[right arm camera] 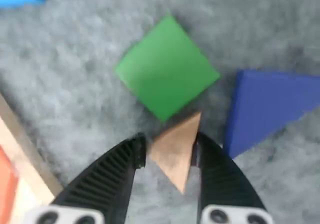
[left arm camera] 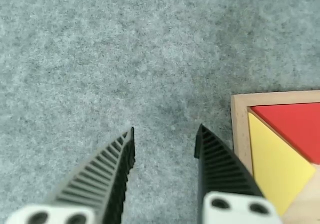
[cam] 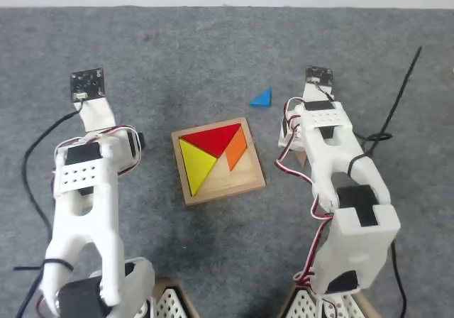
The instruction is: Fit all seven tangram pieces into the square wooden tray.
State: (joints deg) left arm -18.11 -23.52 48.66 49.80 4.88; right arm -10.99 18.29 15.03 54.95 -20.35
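No text, number, label or sign is legible on the wooden tray (cam: 223, 191), the tangram pieces (cam: 213, 139), the white arm housings (cam: 85, 190) or the grey carpet (cam: 213, 55).

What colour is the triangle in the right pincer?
The small wooden triangle is pale tan; right wrist view shows it best.

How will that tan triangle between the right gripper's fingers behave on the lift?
The tan triangle looks like a stiff wooden piece, so it probably won't flex and should be light. The right gripper seems to meet a corner on one side, so it may pivot or slip out. Its ribbed fingers should help hold it.
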